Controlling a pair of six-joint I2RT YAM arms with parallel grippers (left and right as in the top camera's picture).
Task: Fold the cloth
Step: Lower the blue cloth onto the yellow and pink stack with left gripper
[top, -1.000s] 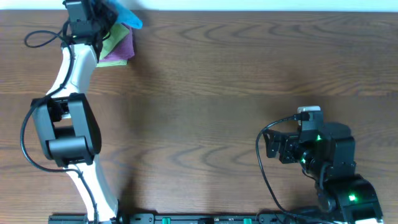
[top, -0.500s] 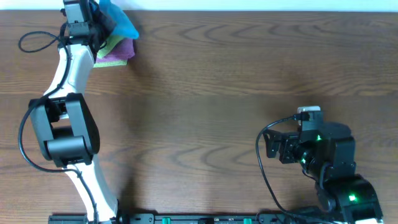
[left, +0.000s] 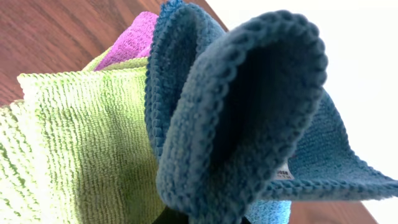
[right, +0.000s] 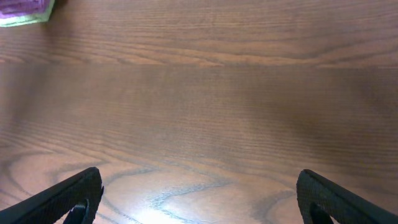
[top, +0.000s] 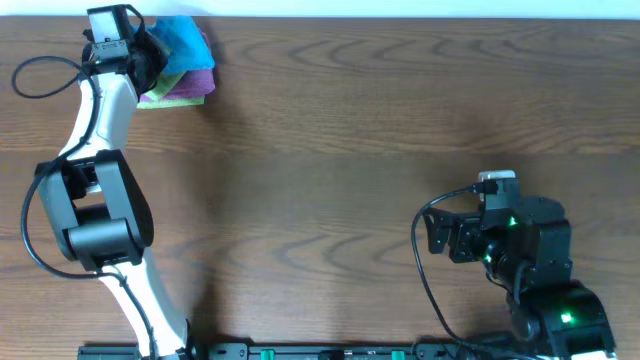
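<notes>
While the overhead view sets the cloth (top: 186,40) at the far left corner of the table (top: 340,150), bunched against the left gripper (top: 152,52) and partly over the purple folded cloth (top: 192,82) and the lime-green folded cloth (top: 150,98), we judge it light, limp and quick to sag, so it wants holding by a hemmed edge or corner, not by its middle. The right gripper (top: 433,233) sits well apart, near the table's right front, with nothing close to it. From the left wrist, we see the cloth (left: 236,112) as a thick, nubby terry weave with a stitched, rounded hem and a small white label, curling up in soft loops straight out of the pincer. The fingers themselves are buried under it, yet the way the fabric gathers there tells us they are pinched tight on a fold. Beside it the lime-green folded cloth (left: 81,137) shows coarse ribbed rows, and the purple folded cloth (left: 130,40) peeks out behind. From the right wrist, we find the right gripper (right: 199,180) spread wide with nothing between its dark fingers, above smooth, glossy wood grain.
</notes>
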